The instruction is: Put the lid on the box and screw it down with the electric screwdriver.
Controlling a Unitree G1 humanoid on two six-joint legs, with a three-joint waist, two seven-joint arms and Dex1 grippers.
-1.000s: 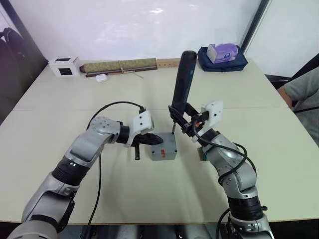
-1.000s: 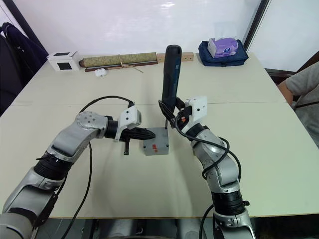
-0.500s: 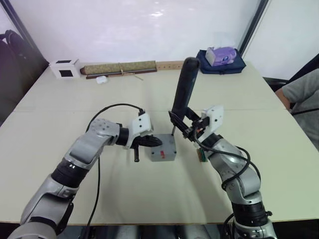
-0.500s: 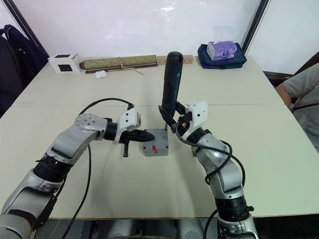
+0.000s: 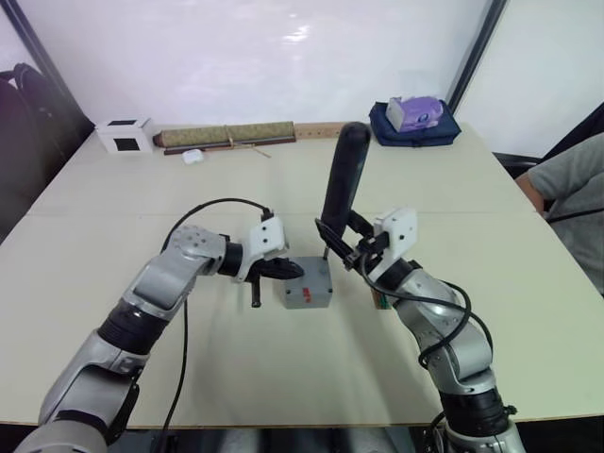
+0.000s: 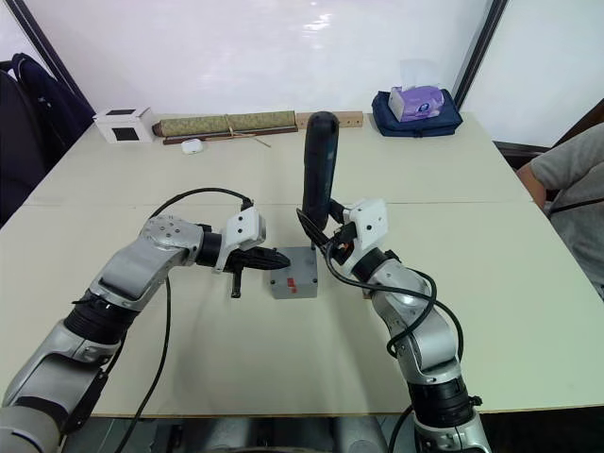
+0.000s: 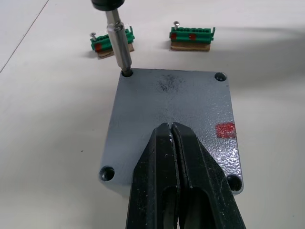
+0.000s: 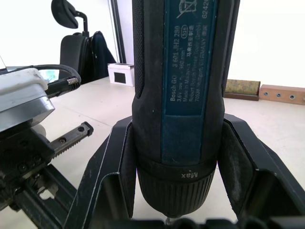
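near the middle of a pale table (image 5: pixel 491 311), a small grey box (image 5: pixel 308 294) sits with its flat grey lid (image 7: pixel 174 126) already lying on top, edges lined up, a red sticker (image 6: pixel 292 284) showing on the side facing the robot. the left gripper (image 7: pixel 177 162) reaches in from the left, its two black fingers pressed together with nothing between them, their tips resting on the lid's near part. the right gripper (image 5: pixel 342 247) holds a long dark blue-black screwdriver (image 5: pixel 342 184) almost upright, leaning slightly, its fingers pinching the thick lower end of the barrel on both sides. the thin metal bit (image 7: pixel 118 46) comes down into the screw hole at one far corner of the lid; the other three corner holes are visible. just to the right of the box lie two small green blocks with red dots (image 7: pixel 190 38), each with a screw standing at one end. along the far edge of the table sit a white cube with a black square (image 5: pixel 125 137), a long greenish roll (image 5: pixel 225 135), a small white object (image 5: pixel 193 157), a wooden strip, and a dark blue bag (image 5: pixel 415 127) with a purple tissue pack (image 5: pixel 413 111) on top. a person's grey sleeve (image 5: pixel 566 184) shows at the right edge.
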